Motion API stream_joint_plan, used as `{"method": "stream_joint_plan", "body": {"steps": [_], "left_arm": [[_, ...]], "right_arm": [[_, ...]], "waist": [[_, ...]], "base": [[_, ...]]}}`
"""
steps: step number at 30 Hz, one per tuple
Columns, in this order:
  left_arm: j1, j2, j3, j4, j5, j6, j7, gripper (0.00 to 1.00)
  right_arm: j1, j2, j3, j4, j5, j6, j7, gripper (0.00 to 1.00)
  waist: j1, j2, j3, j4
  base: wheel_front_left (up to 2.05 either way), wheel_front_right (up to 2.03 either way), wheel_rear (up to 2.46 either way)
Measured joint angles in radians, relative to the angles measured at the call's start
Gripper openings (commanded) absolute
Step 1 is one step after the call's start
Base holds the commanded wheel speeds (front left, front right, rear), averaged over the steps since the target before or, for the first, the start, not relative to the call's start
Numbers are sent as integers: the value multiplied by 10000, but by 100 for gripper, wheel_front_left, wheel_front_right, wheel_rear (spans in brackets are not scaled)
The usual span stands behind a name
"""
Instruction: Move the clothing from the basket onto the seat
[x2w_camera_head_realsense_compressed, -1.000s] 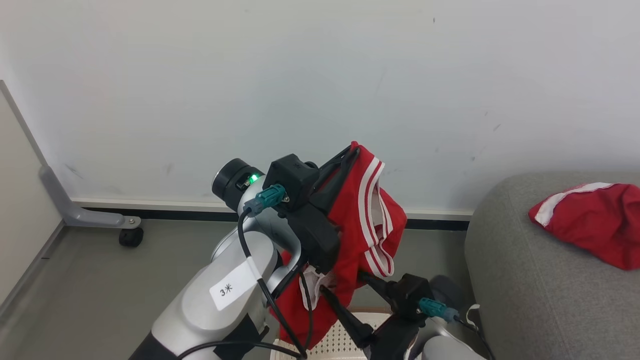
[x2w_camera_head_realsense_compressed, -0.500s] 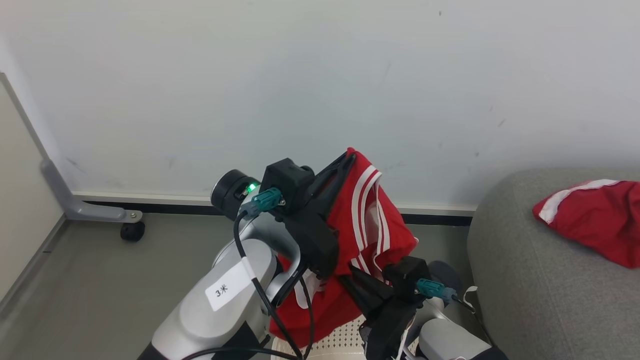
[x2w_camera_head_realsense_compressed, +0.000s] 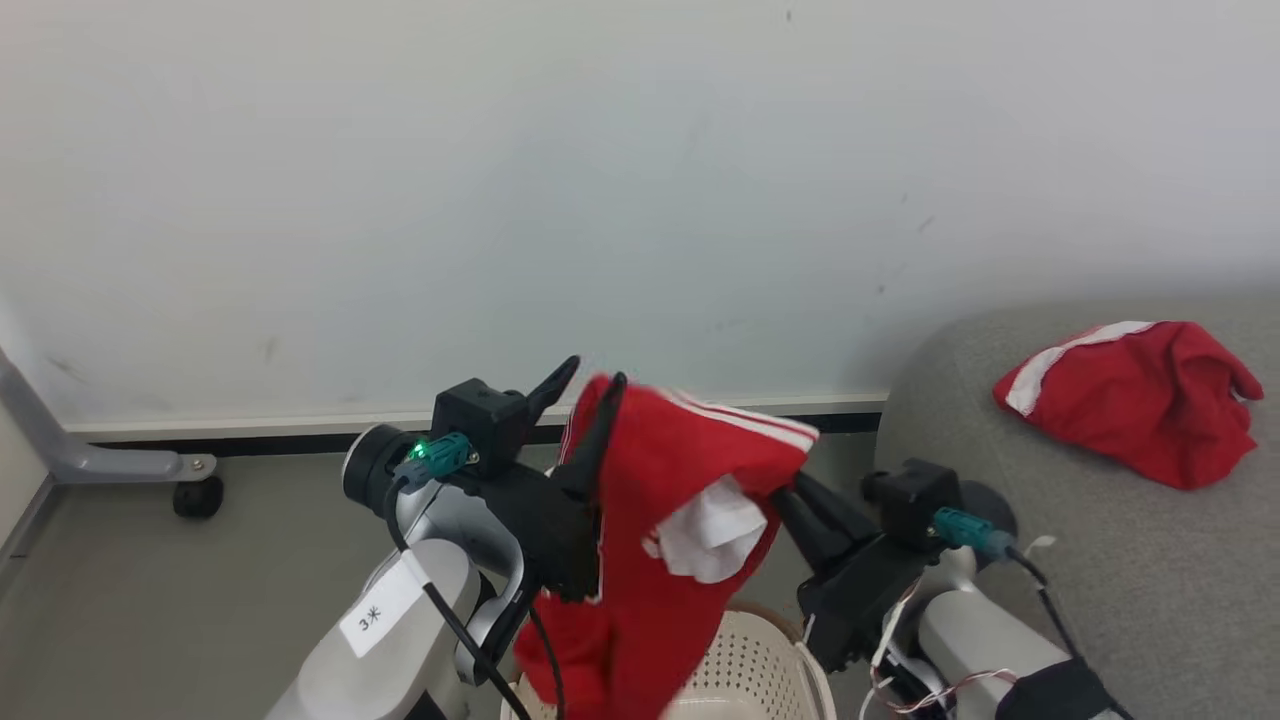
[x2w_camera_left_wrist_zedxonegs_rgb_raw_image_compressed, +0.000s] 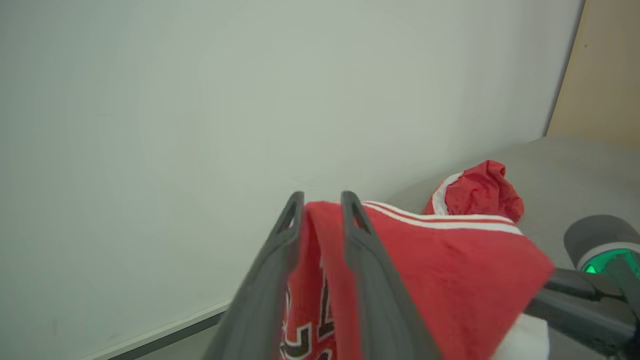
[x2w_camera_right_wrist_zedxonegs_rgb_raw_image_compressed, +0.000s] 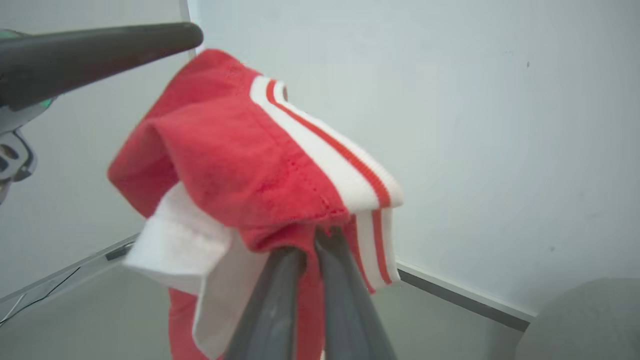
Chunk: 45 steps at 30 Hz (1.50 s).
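- The jersey (x2w_camera_head_realsense_compressed: 660, 470) is held up in the air above the basket (x2w_camera_head_realsense_compressed: 760, 660), spanned between the two claws. Its dark, white-edged number is seen in the left wrist view.
- The right claw (x2w_camera_head_realsense_compressed: 790, 495), spread wide about the cloth a second ago, is now pinched tight on a fold beside the striped trim.
- The left claw (x2w_camera_head_realsense_compressed: 583, 395), closed on the jersey until half a second ago, is now parted narrowly. Cloth is still seen between its fingers (x2w_camera_left_wrist_zedxonegs_rgb_raw_image_compressed: 360, 235) and draped over one, so it is caught there rather than gripped.
- The whole head view is shifted against the earlier pictures. This is put down to the camera, not to the seat (x2w_camera_head_realsense_compressed: 1100, 580).
- A handover from left to right is judged to be under way, with the load passed to the arm nearer the seat.
- One red garment (x2w_camera_head_realsense_compressed: 1130, 400) is already laid on the seat, well apart from the basket. The jersey is not yet there.
- A snag on the left finger is to be watched for as the jersey is carried across.
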Motion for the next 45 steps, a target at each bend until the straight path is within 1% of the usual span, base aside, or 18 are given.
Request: {"method": "stream_joint_plan", "body": {"steps": [2, 5, 10, 19, 26, 35, 39, 42, 43, 45], "left_arm": [[171, 54, 38, -21, -81, 4, -77, 100], [421, 92, 73, -75, -123, 82, -284, 100], [842, 98, 52, -303, -125, 79, -543, 100], [1800, -35, -314, -815, -125, 77, -857, 100], [2294, -192, -616, -1174, -123, 90, -976, 100], [2485, -339, -953, -1409, -67, 259, -1032, 100], [2482, -383, -1104, -1415, -31, 257, -1026, 100], [2476, -380, -1143, -1413, -17, 259, -1012, 100], [2476, -380, -1143, -1413, -17, 259, -1012, 100], [2468, -382, -1172, -1417, -15, 265, -966, 100]], "right_arm": [[2, -293, -224, -230, -8, -84, 2, 0], [57, -646, -485, -692, -75, -307, 2, 0], [280, -1302, -859, -1505, -322, -606, 0, 0], [1015, -2487, -1317, -3085, -744, -1189, 0, 0], [1368, -3315, -1599, -4136, -1034, -1482, 0, 0], [1247, -3827, -1668, -5239, -1229, -1486, 104, 0], [960, -3904, -1758, -5354, -1233, -1450, 307, 0], [457, -3870, -1845, -5189, -1124, -1267, 443, 0], [457, -3870, -1845, -5189, -1124, -1267, 443, 0], [-20, -3858, -1944, -4968, -1074, -1162, 541, 0]], "waist": [[0, 0, -4, -168], [0, 0, -15, -436], [0, 0, -39, -900], [0, 0, -90, -1826], [-1, 0, -95, -2635], [-1, 0, 111, -3711], [0, 1, 392, -3895], [0, 0, 629, -3938], [0, 0, 629, -3938], [0, 0, 780, -3937]], "base": [[0, 0, 0], [0, 0, 0], [0, 0, 0], [0, 0, 0], [0, 0, 0], [0, 0, 0], [0, 0, 0], [0, 0, 0], [0, 0, 0], [0, 0, 0]]}}
